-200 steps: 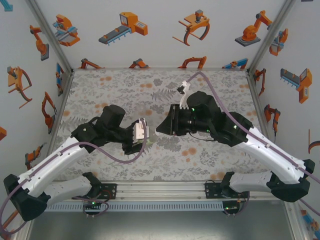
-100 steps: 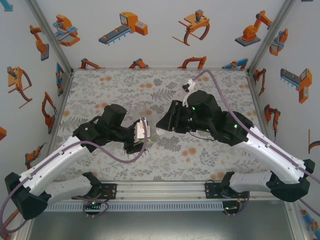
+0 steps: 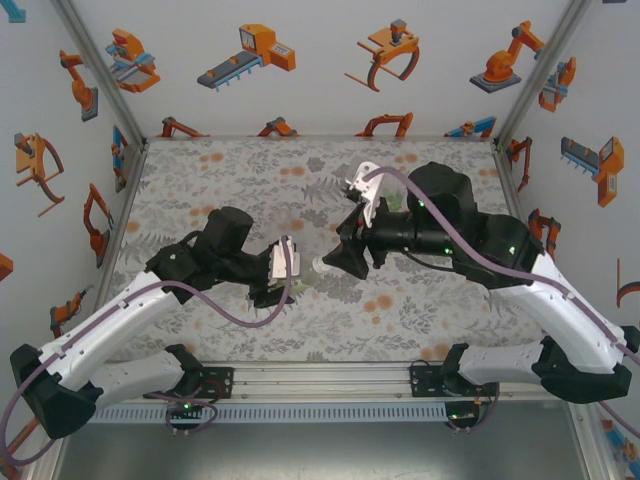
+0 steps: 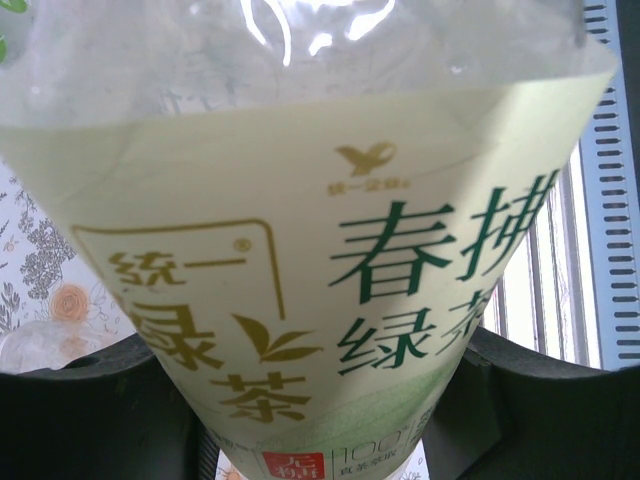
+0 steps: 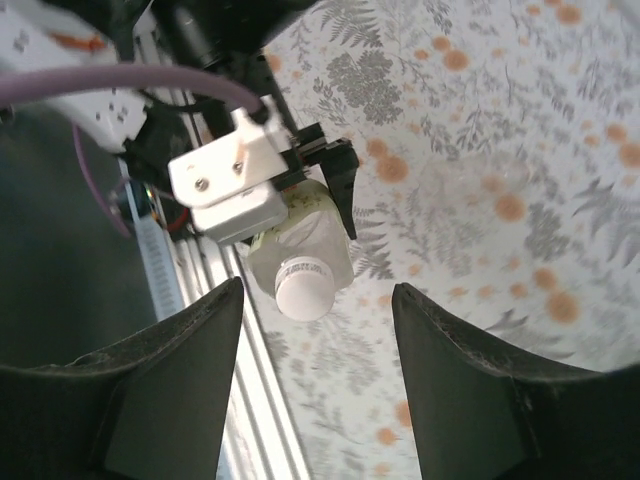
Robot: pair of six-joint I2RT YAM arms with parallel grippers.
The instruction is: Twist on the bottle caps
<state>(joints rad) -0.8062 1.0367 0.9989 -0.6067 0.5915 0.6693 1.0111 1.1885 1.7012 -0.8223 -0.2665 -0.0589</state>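
The taller bottle [image 4: 300, 250], clear with a pale yellow-green label, is held tilted over the mat, and my left gripper [image 3: 288, 270] is shut on its body. A white cap [image 5: 303, 288] sits on its neck, pointing at my right gripper [image 5: 318, 300]. That gripper is open, its dark fingers [image 5: 170, 380] wide apart on either side of the cap and not touching it. From above, the cap [image 3: 322, 265] shows just left of the right gripper [image 3: 345, 255]. A greenish clear shape [image 3: 392, 203], perhaps the squat bottle, peeks out behind the right wrist.
The floral mat [image 3: 250, 170] covers the table between white side walls. A metal rail [image 3: 320, 380] runs along the near edge under both arms. The right arm's cable [image 3: 400, 180] loops above its wrist.
The right gripper has opened off the cap, its wrist turning and rising. The left gripper and bottle have stayed put.
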